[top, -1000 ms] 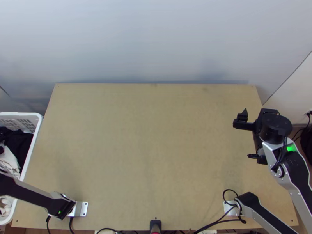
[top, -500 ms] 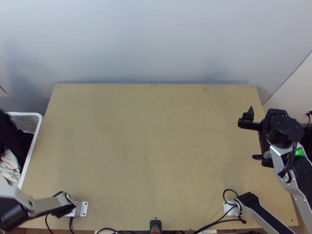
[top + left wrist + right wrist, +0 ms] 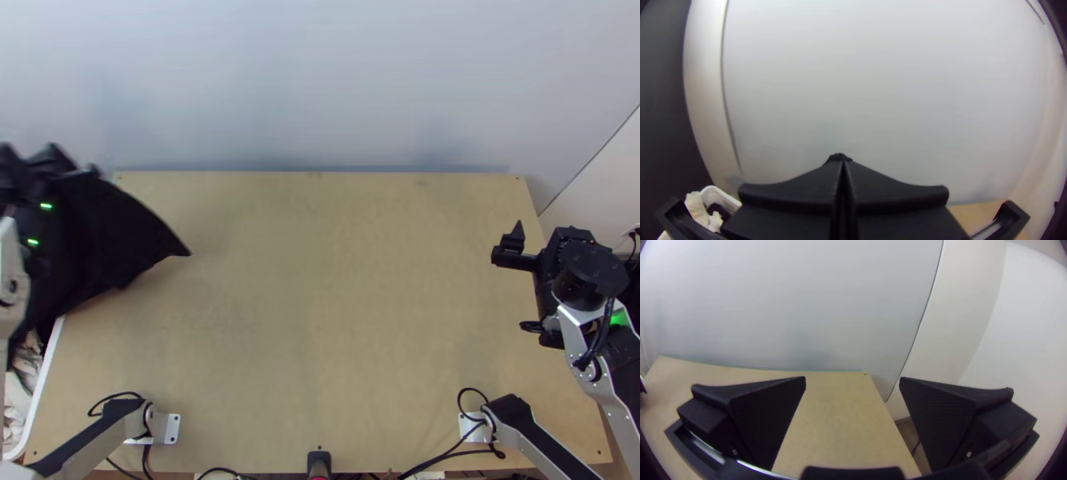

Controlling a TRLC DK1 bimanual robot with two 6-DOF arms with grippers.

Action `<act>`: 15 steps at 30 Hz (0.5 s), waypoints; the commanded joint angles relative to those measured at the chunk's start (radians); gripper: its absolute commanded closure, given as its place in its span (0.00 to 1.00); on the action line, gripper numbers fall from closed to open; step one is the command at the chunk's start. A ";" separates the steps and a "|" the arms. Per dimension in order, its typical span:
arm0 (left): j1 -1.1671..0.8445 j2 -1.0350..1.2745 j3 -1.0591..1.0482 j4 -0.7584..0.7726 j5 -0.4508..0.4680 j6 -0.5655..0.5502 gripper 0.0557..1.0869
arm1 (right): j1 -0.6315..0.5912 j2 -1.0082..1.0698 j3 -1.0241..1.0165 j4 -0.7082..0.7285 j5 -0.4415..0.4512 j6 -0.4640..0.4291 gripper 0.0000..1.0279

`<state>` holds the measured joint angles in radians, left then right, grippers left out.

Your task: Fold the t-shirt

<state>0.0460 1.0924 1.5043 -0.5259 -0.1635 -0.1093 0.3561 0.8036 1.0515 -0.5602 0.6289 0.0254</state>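
Note:
In the top view my left gripper [image 3: 52, 158] is up at the table's far left corner, with a black t-shirt [image 3: 120, 232] hanging loosely bunched from it over the left edge and a pointed part reaching over the tabletop. In the left wrist view the fingers of my left gripper [image 3: 843, 163] are pressed together, a small dark bit of cloth [image 3: 839, 157] at their tips. At the table's right edge is my right gripper [image 3: 518, 286], fingers wide apart. Nothing lies between the fingers of my right gripper [image 3: 852, 382] in the right wrist view.
A white basket [image 3: 46, 364] with light-coloured cloths [image 3: 24, 376] stands along the table's left side, partly under the black cloth. The wooden table [image 3: 320, 296] is bare in the middle. Cables [image 3: 448, 456] lie near the right base.
My left gripper has swung up and away from the basket, lifting the black cloth over the table's left edge. The right arm has shifted slightly to the right.

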 commanded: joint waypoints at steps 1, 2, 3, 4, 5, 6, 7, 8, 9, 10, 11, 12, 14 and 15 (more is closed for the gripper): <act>-0.344 -0.034 -0.073 0.018 -0.024 -0.069 0.96 | 0.001 -0.018 -0.021 -0.006 0.005 0.001 0.05; -0.390 -0.034 -0.082 0.029 -0.024 -0.069 0.96 | 0.001 -0.021 -0.025 -0.007 0.005 0.001 0.05; -0.429 -0.031 -0.092 0.052 -0.024 -0.070 0.96 | 0.001 -0.023 -0.031 -0.009 0.006 0.001 0.05; -0.471 -0.026 -0.096 0.069 -0.024 -0.072 0.96 | 0.001 -0.024 -0.036 -0.012 0.008 0.001 0.05; -0.518 -0.019 -0.098 0.078 -0.024 -0.072 0.96 | 0.001 -0.024 -0.041 -0.015 0.009 0.001 0.05; -0.564 -0.005 -0.098 0.090 -0.024 -0.072 0.96 | 0.001 -0.026 -0.047 -0.015 0.009 0.001 0.04; -0.609 0.006 -0.098 0.101 -0.024 -0.072 0.96 | 0.001 -0.029 -0.054 -0.015 0.009 0.001 0.04; -0.646 0.018 -0.098 0.115 -0.024 -0.072 0.96 | 0.001 -0.030 -0.061 -0.015 0.009 0.001 0.04; -0.684 0.034 -0.098 0.124 -0.022 -0.072 0.96 | 0.001 -0.032 -0.068 -0.017 0.009 -0.001 0.05; -0.722 0.047 -0.102 0.130 -0.022 -0.072 0.96 | 0.003 -0.037 -0.077 -0.018 0.009 -0.001 0.04; -0.758 0.063 -0.111 0.145 -0.022 -0.072 0.96 | 0.004 -0.041 -0.087 -0.020 0.009 -0.001 0.04; -0.784 0.075 -0.127 0.168 -0.019 -0.073 0.96 | 0.006 -0.046 -0.096 -0.021 0.009 -0.001 0.04; -0.827 0.109 -0.151 0.224 -0.014 -0.073 0.96 | 0.007 -0.052 -0.114 -0.023 0.009 -0.001 0.04; -0.847 0.130 -0.159 0.251 -0.014 -0.075 0.96 | 0.009 -0.052 -0.122 -0.024 0.009 -0.001 0.04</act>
<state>-0.5980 1.1374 1.3968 -0.3901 -0.1837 -0.1768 0.3595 0.7673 0.9783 -0.5777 0.6365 0.0254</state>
